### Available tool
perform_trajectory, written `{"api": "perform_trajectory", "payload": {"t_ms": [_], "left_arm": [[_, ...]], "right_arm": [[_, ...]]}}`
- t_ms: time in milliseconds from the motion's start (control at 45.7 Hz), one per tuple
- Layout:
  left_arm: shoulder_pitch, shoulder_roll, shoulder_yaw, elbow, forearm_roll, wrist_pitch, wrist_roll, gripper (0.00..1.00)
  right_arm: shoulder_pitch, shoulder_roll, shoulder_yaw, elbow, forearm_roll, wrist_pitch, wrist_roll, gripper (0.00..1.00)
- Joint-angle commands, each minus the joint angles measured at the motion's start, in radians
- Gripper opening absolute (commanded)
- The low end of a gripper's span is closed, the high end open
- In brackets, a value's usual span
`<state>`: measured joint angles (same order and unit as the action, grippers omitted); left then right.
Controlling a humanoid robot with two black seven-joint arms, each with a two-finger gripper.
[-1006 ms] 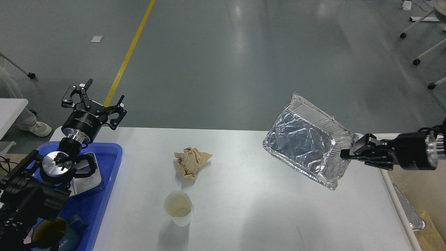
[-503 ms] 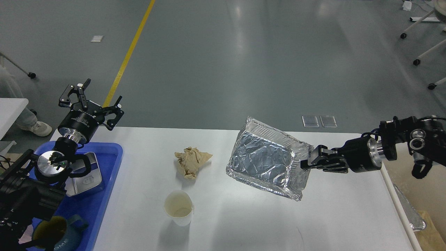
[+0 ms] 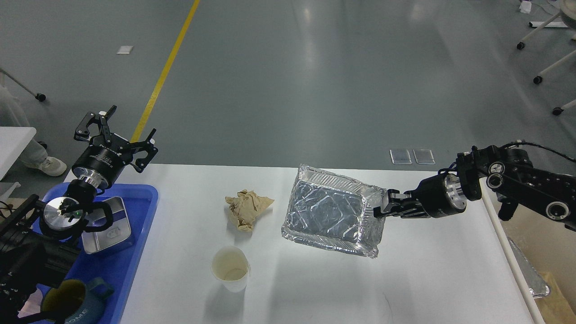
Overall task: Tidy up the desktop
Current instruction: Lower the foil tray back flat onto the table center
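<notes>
Over at nine o'clock my left gripper (image 3: pixel 120 130) hangs above the far corner of the blue tray (image 3: pixel 135 252), fingers spread wide apart, nothing between them. In that tray sits a shiny metal box (image 3: pixel 110 229), and down at seven o'clock a dark teal mug (image 3: pixel 78 306) pokes in at the frame's bottom edge. The desktop (image 3: pixel 427 279) fills the lower half of my view, white and smooth, running from the tray across to the right edge. Near the centre a crumpled brown paper wad (image 3: pixel 246 208) lies on it, and at six o'clock from that wad a white paper cup (image 3: pixel 230 268) stands upright, open mouth toward me. Just right of the wad, at about three o'clock from it, comes the foil tray (image 3: pixel 330 211), tilted, its near corner low over the desktop; I can't tell if it touches. My right gripper (image 3: pixel 382 208) reaches in from three o'clock and is clamped on the foil tray's right rim. At the far right edge, beyond the desktop, a cream bin (image 3: pixel 522 234) shows.
</notes>
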<state>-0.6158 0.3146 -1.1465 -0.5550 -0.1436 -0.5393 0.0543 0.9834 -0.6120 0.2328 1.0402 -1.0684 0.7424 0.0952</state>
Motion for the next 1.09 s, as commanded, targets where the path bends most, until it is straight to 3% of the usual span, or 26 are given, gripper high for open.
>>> {"api": "perform_trajectory", "payload": {"t_ms": [0,153,219,328,459,635,744,831,963,1072], "left_arm": [[0.004,0.000,0.007,-0.002,0.002,-0.010,-0.008,0.96],[0.027,0.011,0.007,0.000,0.004,-0.143,-0.016,0.96],[0.031,0.027,0.007,0.000,0.006,-0.163,-0.022,0.96],[0.030,0.031,-0.013,0.001,0.044,-0.174,-0.042,0.96],[0.030,0.027,-0.033,0.000,0.070,-0.192,-0.129,0.96],[0.045,0.027,-0.026,0.000,0.068,-0.197,-0.133,0.96],[0.031,0.028,-0.013,0.007,0.105,-0.122,-0.155,0.96],[0.037,0.026,-0.012,0.006,0.168,-0.084,-0.204,0.96],[0.044,0.035,-0.012,0.007,0.357,-0.056,-0.315,0.96],[0.044,0.040,-0.013,0.004,0.418,-0.065,-0.369,0.97]], "right_arm": [[0.012,0.001,-0.004,-0.002,-0.001,0.000,0.000,0.00],[0.012,0.000,-0.007,-0.003,-0.001,0.000,-0.002,0.00],[0.012,0.000,-0.007,-0.003,0.001,-0.001,-0.002,0.00],[0.017,0.000,-0.006,-0.014,0.002,-0.003,-0.002,0.00],[0.023,0.000,-0.012,-0.017,0.010,0.000,-0.002,0.00],[0.040,-0.002,-0.043,-0.022,0.013,0.000,-0.002,0.00],[0.047,0.003,-0.056,-0.028,0.033,0.000,-0.003,0.00],[0.058,0.018,-0.084,-0.046,0.041,0.000,-0.003,0.00],[0.073,0.044,-0.112,-0.069,0.042,-0.001,-0.003,0.00],[0.077,0.064,-0.116,-0.084,0.042,-0.001,-0.003,0.00]]}}
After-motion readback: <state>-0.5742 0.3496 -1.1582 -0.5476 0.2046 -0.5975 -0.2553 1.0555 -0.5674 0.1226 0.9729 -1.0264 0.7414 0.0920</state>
